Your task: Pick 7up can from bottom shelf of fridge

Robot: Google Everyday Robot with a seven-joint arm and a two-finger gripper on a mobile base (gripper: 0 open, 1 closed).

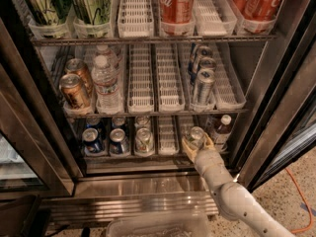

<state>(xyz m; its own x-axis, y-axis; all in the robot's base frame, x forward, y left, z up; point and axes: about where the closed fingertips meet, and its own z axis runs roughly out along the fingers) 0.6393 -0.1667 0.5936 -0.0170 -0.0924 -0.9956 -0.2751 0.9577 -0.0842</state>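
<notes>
A clear plastic bin (158,225) sits nearest the lens, below the shiny steel base panel (133,187) of the fridge (257,68). From the lower right, the robot's pale arm (237,204) reaches over that panel to the front of the bottom shelf (168,138).

There the gripper (197,143) is closed around the 7up can (196,134), its tan fingers (187,145) on either side of the body just under the silver lid. The can stands upright in the second lane from the right, at the shelf's front lip.

By appearance the can is a light, rigid thin-walled cylinder, likely cold and slick with condensation. A mid-body squeeze across its width looks safest, firm enough to stop slipping but not so hard as to dent it.

To its left an empty white tray separates it from another silvery can (144,139) and two blue cans (93,140). A small white-capped bottle (223,127) stands just beside it on the right and could be knocked.

Farther up, copper-brown cans (74,90), water bottles (106,85) and slim silver-blue cans (203,83) fill the middle rack. Red cola cans (177,1) line the top.
</notes>
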